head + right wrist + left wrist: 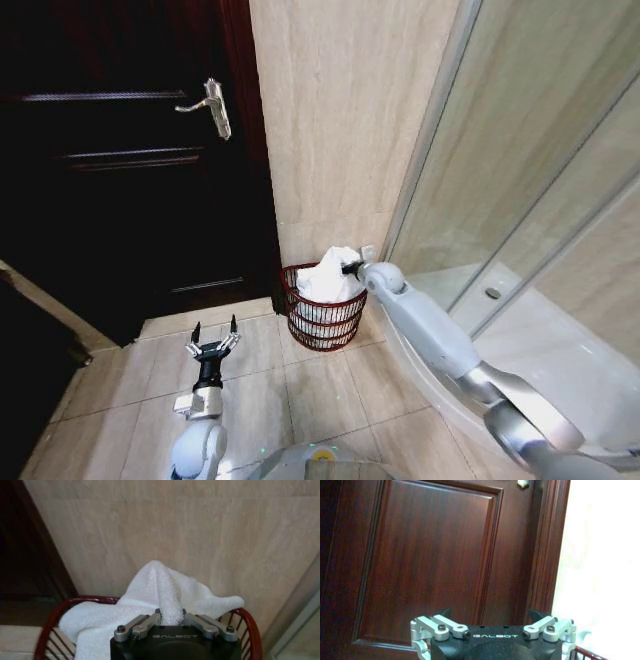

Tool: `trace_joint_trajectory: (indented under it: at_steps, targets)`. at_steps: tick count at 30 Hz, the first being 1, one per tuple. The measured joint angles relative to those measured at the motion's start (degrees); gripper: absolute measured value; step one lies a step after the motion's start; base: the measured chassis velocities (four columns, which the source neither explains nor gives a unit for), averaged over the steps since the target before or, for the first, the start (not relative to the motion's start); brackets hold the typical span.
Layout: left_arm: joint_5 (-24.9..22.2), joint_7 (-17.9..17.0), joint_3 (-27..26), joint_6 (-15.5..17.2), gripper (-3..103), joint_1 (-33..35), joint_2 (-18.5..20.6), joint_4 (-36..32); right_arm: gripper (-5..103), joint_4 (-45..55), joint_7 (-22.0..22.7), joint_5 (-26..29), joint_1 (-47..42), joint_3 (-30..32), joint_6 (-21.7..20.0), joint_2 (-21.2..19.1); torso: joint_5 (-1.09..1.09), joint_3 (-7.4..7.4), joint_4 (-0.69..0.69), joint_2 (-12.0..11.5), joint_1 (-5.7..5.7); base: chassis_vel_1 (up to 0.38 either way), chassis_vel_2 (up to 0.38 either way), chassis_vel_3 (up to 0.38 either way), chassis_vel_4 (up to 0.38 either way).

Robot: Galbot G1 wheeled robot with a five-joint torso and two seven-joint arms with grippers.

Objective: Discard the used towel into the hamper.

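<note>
One towel (165, 592), white terry, soft, light, limp; bulk already in hamper (322, 318) by wall. Right gripper (170, 615) pinches raised fold at top, best hold. Left gripper (213, 338) spread wide, idle near door (430, 555).

Dark wooden door (120, 170) with lever handle (212, 106), ahead of the left gripper; glass shower partition (540, 170) beside the right gripper.

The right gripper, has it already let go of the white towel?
No, the right gripper is shut on a fold of the towel, which hangs into the hamper.
</note>
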Motion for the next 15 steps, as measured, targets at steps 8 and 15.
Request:
trace_joint_trajectory:
  at_steps: [8, 15]
  targets:
    - [0.2, 0.1, 0.2, 0.0, 100, 0.2, -0.4, -0.9, 8, -0.6, 0.1, -1.2, -0.3, -0.9, 2.0, 1.7, 0.00, 0.00, 0.01, 0.0, 0.00, 0.000, 0.000, 0.000, 0.000]
    - [0.1, 0.1, 0.0, 0.1, 100, 0.8, -0.3, -1.2, 8, -0.5, -2.1, -2.1, -0.8, -1.8, 4.9, 3.2, 0.00, 0.00, 0.01, 0.0, 0.00, 0.000, 0.000, 0.000, 0.000]
